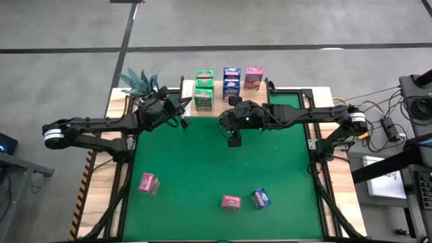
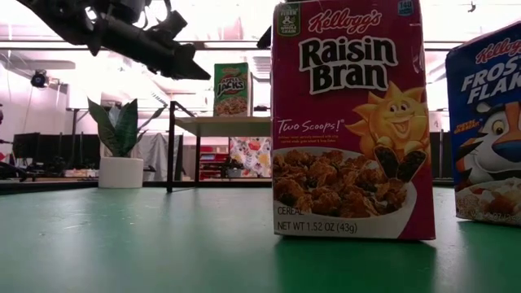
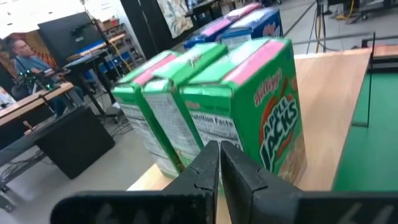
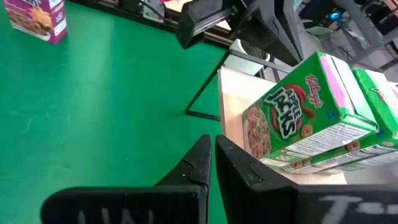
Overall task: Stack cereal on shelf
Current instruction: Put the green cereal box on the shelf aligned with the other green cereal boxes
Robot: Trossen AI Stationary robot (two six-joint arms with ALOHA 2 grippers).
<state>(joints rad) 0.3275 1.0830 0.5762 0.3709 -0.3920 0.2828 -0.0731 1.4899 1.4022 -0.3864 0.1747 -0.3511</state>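
The shelf (image 1: pixel 251 94) stands at the table's far edge. It bears three green cereal boxes (image 1: pixel 204 89), two blue ones (image 1: pixel 231 82) and one pink one (image 1: pixel 254 77), all upright on its wood top. Two pink boxes (image 1: pixel 148 183) (image 1: pixel 231 202) and a blue box (image 1: pixel 261 198) sit on the green table near its near edge. My left gripper (image 1: pixel 183 113) is shut, its tips at the nearest green box (image 3: pixel 249 112). My right gripper (image 1: pixel 234 140) is shut over the table just in front of the shelf (image 4: pixel 233 106), touching nothing. My left gripper (image 3: pixel 219 163) points its shut fingertips at the lower part of the nearest green box's side face (image 3: pixel 208 134), coming level from the table's left. I cannot tell whether they touch it. The box stands upright on the shelf top (image 3: pixel 329 106).
A potted plant (image 1: pixel 140 82) stands left of the shelf, close behind my left arm. In the low view the pink Raisin Bran box (image 2: pixel 350 122) and a blue box (image 2: pixel 488 130) fill the foreground. The green mat's middle (image 1: pixel 202 162) is bare. Cables and gear lie right of the table.
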